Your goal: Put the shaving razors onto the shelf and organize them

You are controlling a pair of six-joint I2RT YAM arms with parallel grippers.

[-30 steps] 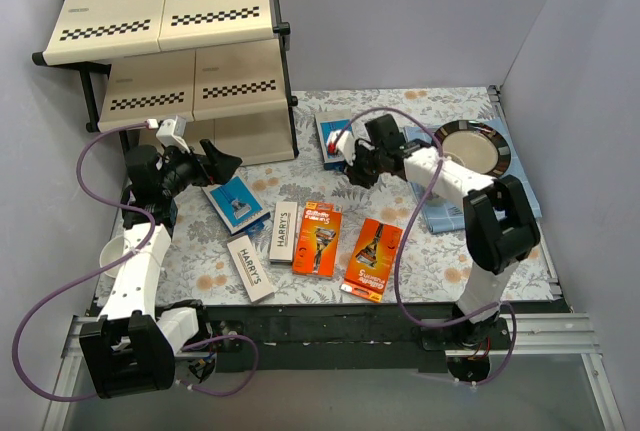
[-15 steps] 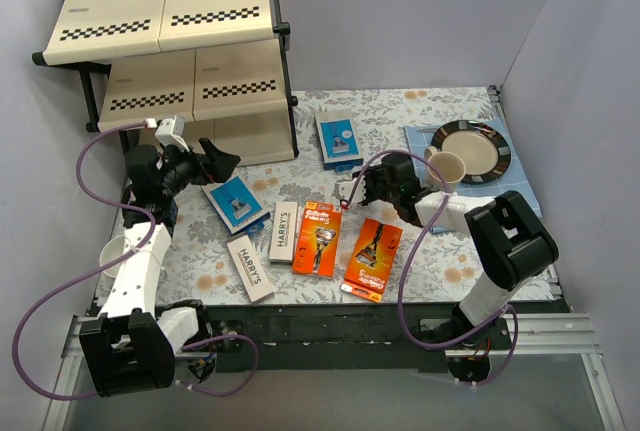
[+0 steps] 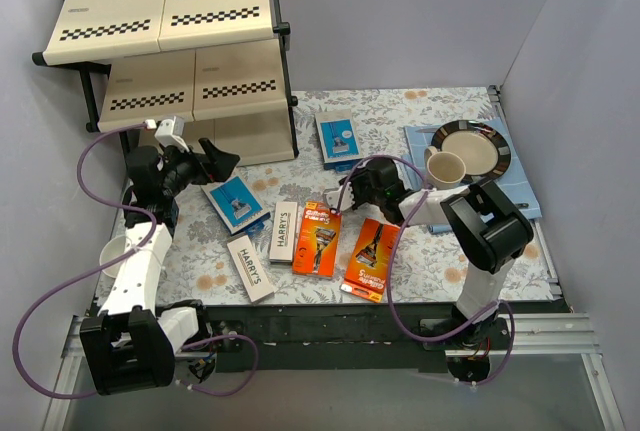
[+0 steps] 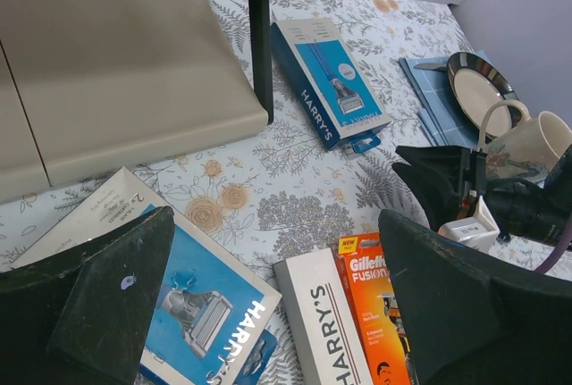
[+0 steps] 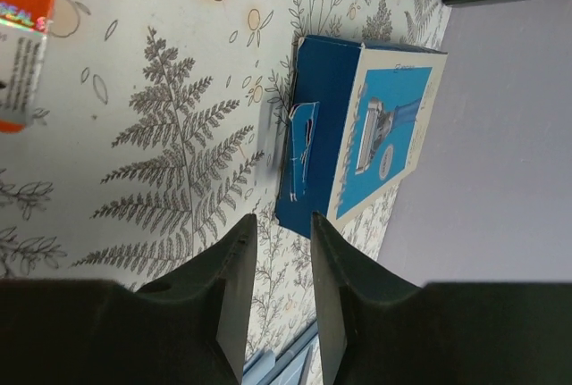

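The shaving razors lie on the flowered table in front of the shelf (image 3: pixel 165 61). One blue-and-white box (image 3: pixel 338 138) sits at the back. Another blue-and-white box (image 3: pixel 234 201) lies under my left gripper (image 3: pixel 222 163), which hangs wide open above it with nothing between its fingers. Two white HARRY'S boxes (image 3: pixel 283 233) (image 3: pixel 250 267) and two orange Gillette cards (image 3: pixel 320 237) (image 3: pixel 372 258) lie nearer the front. My right gripper (image 3: pixel 353 187) is low beside the orange cards, its jaws narrowly apart and empty. In the right wrist view, the back blue box (image 5: pixel 357 135) lies ahead of the fingertips, not touching them.
A beige mug (image 3: pixel 445 169) and a dark-rimmed plate (image 3: pixel 470 149) stand on a blue cloth (image 3: pixel 520 201) at the right. Grey walls close in the table on the left, back and right. The shelf's black post (image 4: pixel 260 54) stands close to the back blue box.
My right arm has come down a little and turned its gripper and now sits low by the orange cards. The left arm has not moved.
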